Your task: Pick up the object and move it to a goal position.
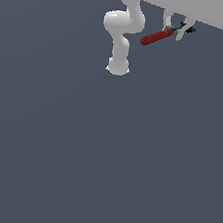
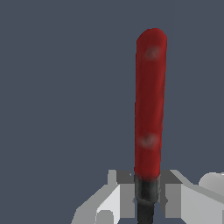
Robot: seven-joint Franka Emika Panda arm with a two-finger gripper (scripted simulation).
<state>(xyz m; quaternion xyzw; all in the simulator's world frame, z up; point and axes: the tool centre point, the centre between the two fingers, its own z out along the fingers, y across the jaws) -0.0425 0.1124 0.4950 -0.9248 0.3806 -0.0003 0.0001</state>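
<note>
The spoon (image 1: 160,37) is up in the air, far in the exterior view and a little to that view's right, hanging beside the white arm (image 1: 123,32). The gripper (image 1: 175,31) has it pinched at the thin dark neck, just where the red handle (image 2: 150,105) ends. In the wrist view the two pale fingers (image 2: 114,194) sit close on either side of that neck, narrowed right down onto it, and the red handle juts straight out away from the camera.

In the exterior view the handle slopes down toward that view's left, while the black bowl (image 1: 188,29) peeks out on the other side of the fingers. Nothing touches the spoon but the fingers. The grey worktop (image 1: 101,157) lies well below.

How will it handle? It looks light and stiff: a slim rigid rod, no sag along the handle. The surface looks smooth and glossy, with soft highlights on the red, so I judge it a bit slippery. The neck is a thin place to hold, and the long handle hangs off to one side, so it could pivot in the grip if swung hard. A hold nearer the handle's middle would balance better; as it is, a gentle carry suits.

No goal marker shows in either view, so how far remains I cannot tell.
</note>
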